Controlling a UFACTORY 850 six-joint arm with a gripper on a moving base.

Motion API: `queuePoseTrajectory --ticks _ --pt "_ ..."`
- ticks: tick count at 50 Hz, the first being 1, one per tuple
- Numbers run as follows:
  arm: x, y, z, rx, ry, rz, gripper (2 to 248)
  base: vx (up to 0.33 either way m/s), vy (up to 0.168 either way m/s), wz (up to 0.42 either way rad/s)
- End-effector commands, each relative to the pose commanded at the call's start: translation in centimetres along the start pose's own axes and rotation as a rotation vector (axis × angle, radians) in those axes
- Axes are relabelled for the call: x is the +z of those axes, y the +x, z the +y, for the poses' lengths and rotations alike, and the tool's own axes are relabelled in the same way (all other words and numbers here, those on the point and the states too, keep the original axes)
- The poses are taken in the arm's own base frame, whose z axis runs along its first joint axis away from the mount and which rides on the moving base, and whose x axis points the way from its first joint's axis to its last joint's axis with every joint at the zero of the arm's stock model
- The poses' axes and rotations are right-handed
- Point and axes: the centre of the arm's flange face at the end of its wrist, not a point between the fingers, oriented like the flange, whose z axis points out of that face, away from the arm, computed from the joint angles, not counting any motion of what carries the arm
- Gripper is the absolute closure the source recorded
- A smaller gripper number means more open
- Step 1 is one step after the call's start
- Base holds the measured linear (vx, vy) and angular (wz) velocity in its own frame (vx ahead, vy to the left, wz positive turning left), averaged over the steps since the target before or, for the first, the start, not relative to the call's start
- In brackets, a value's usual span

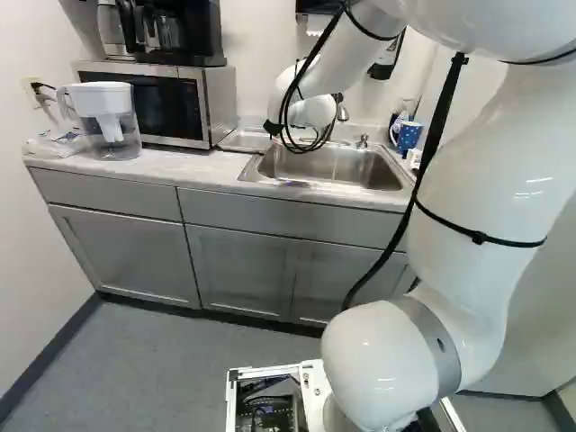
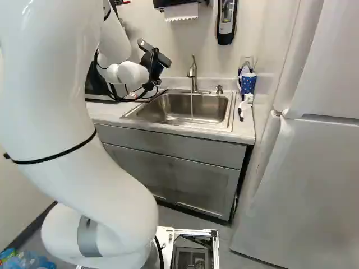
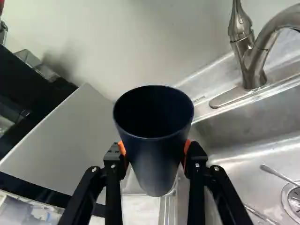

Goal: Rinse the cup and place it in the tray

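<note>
Rinsing station with cup in grip. The black two-fingered gripper [image 3: 155,150] pinches a dark navy, tapered, smooth-walled cup [image 3: 153,164] between its orange pads [image 3: 122,148], one pressing from each side below the rim. This side hold leaves the mouth unobstructed, so that water could enter and drain freely; the cup appears nearly upright. The curved, brushed-metal faucet [image 3: 255,70] stands ahead of the gripper and to one side, above the stainless-steel sink [image 3: 239,119], whose basin opens beside the hand. A thin stream of water [image 2: 192,105] falls into the basin, apart from the cup; whether the cup has been rinsed cannot be told. On the gripper's other side lies the flat grey top of the microwave [image 3: 70,136], close enough that a wide swing might strike it. The shallow metal piece below the gripper, between microwave and sink, is probably the tray [image 1: 245,139]. If rinsing remains, the cup should pass under the stream and be tipped over the basin; otherwise, a level lowering would suit placement.
</note>
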Motion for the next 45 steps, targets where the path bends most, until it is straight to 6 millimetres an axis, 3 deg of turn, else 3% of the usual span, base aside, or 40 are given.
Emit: queuePoseTrajectory --ticks 45 --pt "0.00 0.00 0.00 -0.473 0.000 0.000 125 0.000 0.000 0.000"
